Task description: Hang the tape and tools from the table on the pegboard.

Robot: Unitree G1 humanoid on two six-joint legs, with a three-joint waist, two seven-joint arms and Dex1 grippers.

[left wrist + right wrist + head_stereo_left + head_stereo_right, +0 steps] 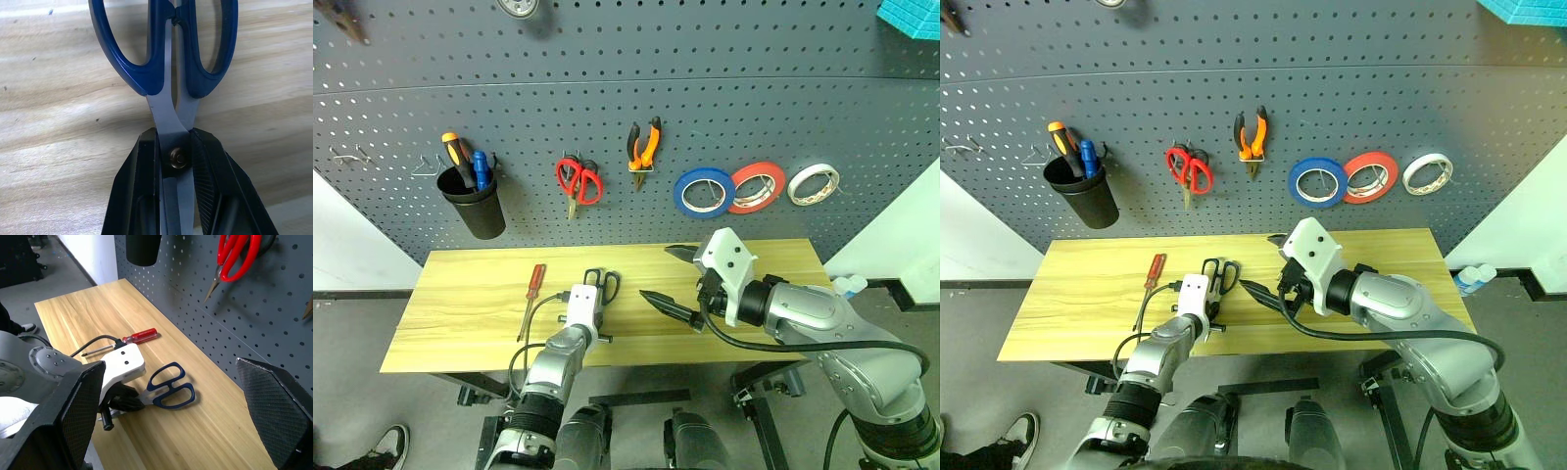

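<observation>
Dark blue-handled scissors (166, 54) lie at the table's (460, 313) front middle, handles toward the pegboard (724, 88). My left gripper (590, 300) is shut on them at the pivot screw, and the blades show between its fingers (139, 186). The red-handled screwdriver (535, 282) lies on the wood just left of them. My right gripper (656, 272) hovers open and empty above the table to the right of the scissors. The orange-and-black pliers (644, 145) and the blue tape (703, 191) hang on the pegboard.
Also on the pegboard are a black cup (475, 206) with an orange and a blue screwdriver, red scissors (579, 181), a red-orange roll (757, 186) and a white roll (814, 183). Bare hooks (352, 155) sit far left. A person's shoe (386, 446) is on the floor.
</observation>
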